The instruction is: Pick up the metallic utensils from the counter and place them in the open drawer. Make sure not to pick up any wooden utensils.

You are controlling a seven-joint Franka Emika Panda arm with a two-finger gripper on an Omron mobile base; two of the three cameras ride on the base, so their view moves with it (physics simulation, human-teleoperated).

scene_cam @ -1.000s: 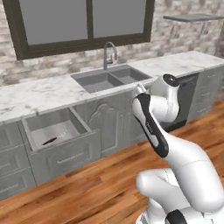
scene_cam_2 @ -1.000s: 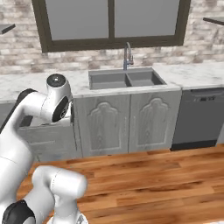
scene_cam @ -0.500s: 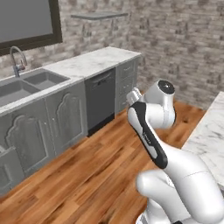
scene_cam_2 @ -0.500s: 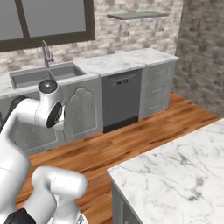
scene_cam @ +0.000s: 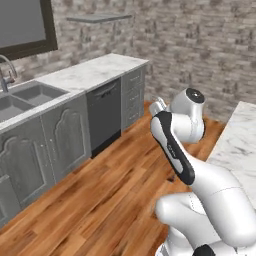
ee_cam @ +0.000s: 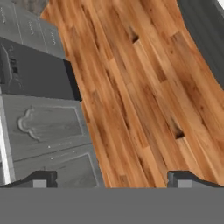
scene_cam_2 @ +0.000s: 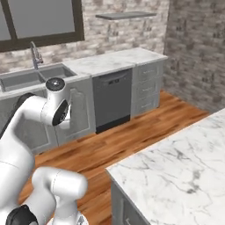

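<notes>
Looking down through the hand view, we've got the end effector (ee_cam: 112,179) spread wide, its two dark fingertips (ee_cam: 41,178) set far apart with nothing between them, hanging over the wooden floor (ee_cam: 144,87). Grey cabinet doors (ee_cam: 48,131) and a dark dishwasher front (ee_cam: 30,74) run along one side of that view (it's rolled, so don't trust which way is up). From the right base view, the bench (scene_cam_2: 176,162), white marble with grey veining, fills the lower right corner, and the stretch of it we can see is bare. The left base view catches just an edge of that same slab at the right. Along the far wall we can see the sink (scene_cam_2: 30,78) with its faucet (scene_cam_2: 34,52), the dishwasher (scene_cam_2: 112,99), a small stack of grey drawers (scene_cam_2: 148,85) beside it, and a shelf (scene_cam_2: 125,16) up on the brick. Our white arm (scene_cam: 175,145) is folded up over the floor between the wall cabinets and the island, touching neither.
</notes>
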